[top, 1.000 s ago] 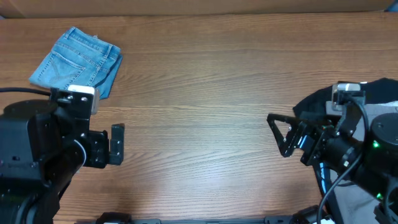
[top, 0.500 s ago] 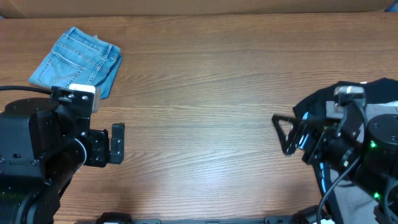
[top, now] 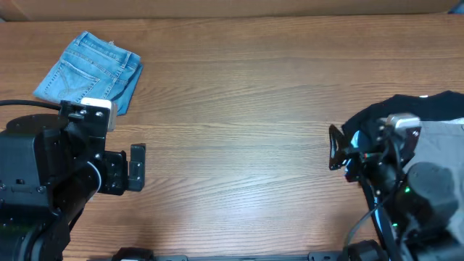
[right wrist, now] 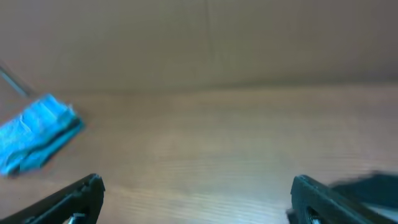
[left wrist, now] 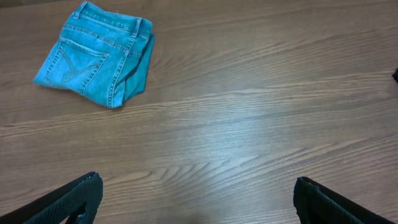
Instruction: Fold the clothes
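The clothes are a pair of light-blue jeans (top: 90,72), lying folded in a compact bundle at the table's far left corner with a back pocket facing up. In the left wrist view the jeans (left wrist: 96,53) lie well ahead and to the left. The right wrist view shows the jeans (right wrist: 37,134) as a blurred blue patch at far left. My left gripper (top: 137,168) hovers open near the front left, well short of the jeans. My right gripper (top: 335,148) is open at the right, far from them. Both the left gripper (left wrist: 198,190) and the right gripper (right wrist: 198,190) have only bare wood between their fingers.
A black cloth (top: 371,116) lies at the right edge, partly under the right arm, and shows dark at the right of the right wrist view (right wrist: 367,183). A brown cardboard wall (top: 232,7) runs along the back of the wooden table (top: 232,109).
The right arm has drawn back to the right and turned, so its gripper now looks narrower from above. The left arm and the jeans have not moved.
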